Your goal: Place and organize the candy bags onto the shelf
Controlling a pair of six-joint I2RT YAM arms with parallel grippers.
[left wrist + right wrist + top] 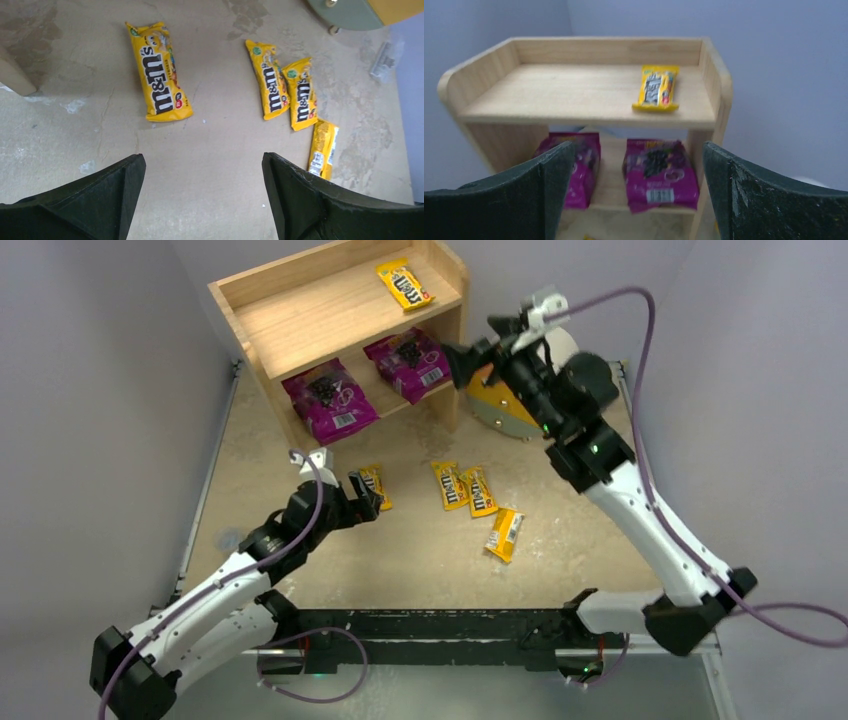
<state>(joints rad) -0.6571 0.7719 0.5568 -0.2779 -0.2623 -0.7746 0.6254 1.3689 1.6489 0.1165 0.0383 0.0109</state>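
shelf at 12 o'clock | two magenta bags on lower tier, print unreadable | one yellow m&m's packet on top tier at 1 o'clock; four loose packets on table | left gripper, right gripper: spread wide, empty

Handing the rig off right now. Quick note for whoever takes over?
Left gripper: open, empty, over the table, facing the leftmost loose packet.
Right gripper: open, empty, facing the shelf.
Done: two magenta bags on the lower tier, one yellow packet on top.
Left: four on the table, that one plus three more packets further right.
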